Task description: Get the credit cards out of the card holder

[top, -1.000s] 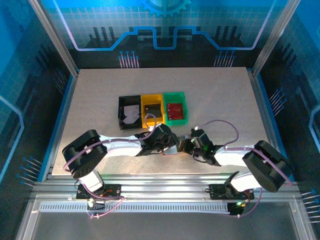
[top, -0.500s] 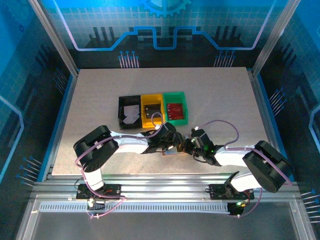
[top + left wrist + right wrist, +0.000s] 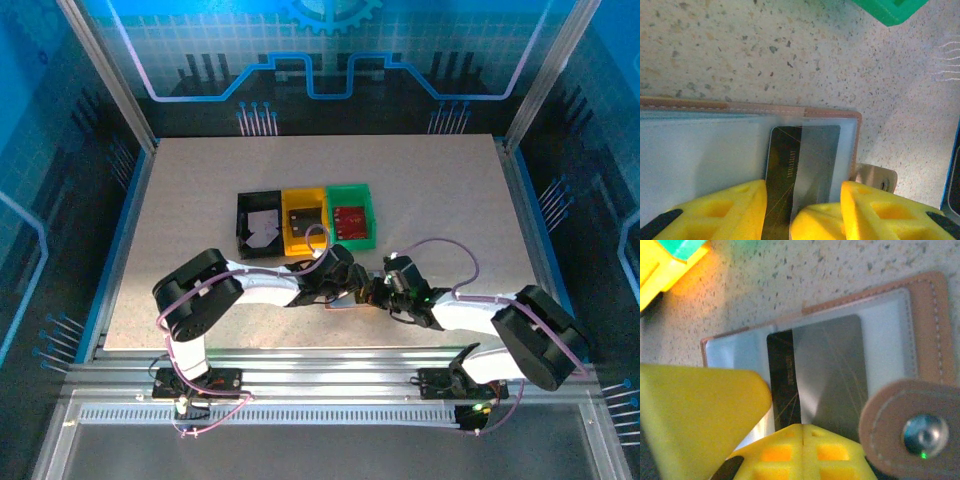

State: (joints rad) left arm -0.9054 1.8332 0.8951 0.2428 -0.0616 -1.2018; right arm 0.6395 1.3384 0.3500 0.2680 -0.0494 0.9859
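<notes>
Straddling a thin dark card (image 3: 785,165), the left gripper (image 3: 802,202) has its yellow foam-like fingers (image 3: 730,210) parted, one beside each long edge. The card lies half under the frosted sleeve of the tan, stitched holder (image 3: 740,106), just ahead of the fingertips on the speckled bench (image 3: 790,50). Opposite it, the right gripper (image 3: 380,293) hangs over the holder's rounded snap tab (image 3: 910,430); it is shut.

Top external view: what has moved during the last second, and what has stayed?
The left arm swung its elbow rightward, and its yellow fingers crept right, toward the right arm. That arm, the small tan-pink leather-like card holder and the row of black, yellow and green plastic trays stayed put.
</notes>
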